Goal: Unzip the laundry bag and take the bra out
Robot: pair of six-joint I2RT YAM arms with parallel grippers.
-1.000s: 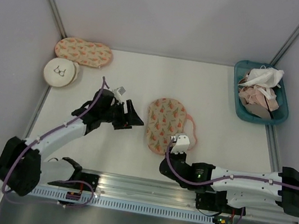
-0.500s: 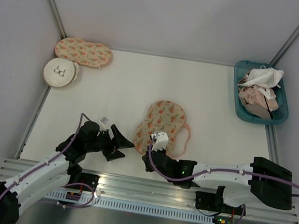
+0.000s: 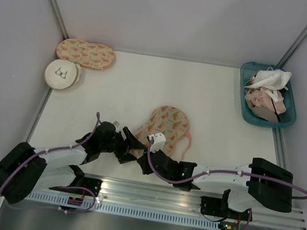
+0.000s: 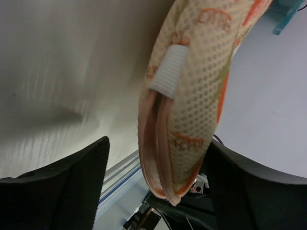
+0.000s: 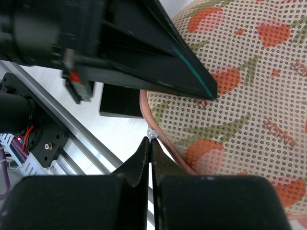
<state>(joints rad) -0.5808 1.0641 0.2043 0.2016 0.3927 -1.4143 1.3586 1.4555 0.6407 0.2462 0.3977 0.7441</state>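
Half a second earlier the left gripper sat on the white table to the left of the peanut-shaped cream-pink mesh laundry bag with its orange-red and green print, clear of it. Now it has closed in on the bag's lower-left end, just left of centre in the lower part of the overhead view. The right gripper has slid a little left along the bag's near edge, and the bag itself has barely shifted.

The left gripper's black fingers are spread wide, with the bag's end standing edge-on between them. The right wrist view shows one of those fingertips resting on the printed mesh. The right gripper's fingers are pressed together, their tips right at a small metal zipper pull on the pink edging; whether they pinch it cannot be told.
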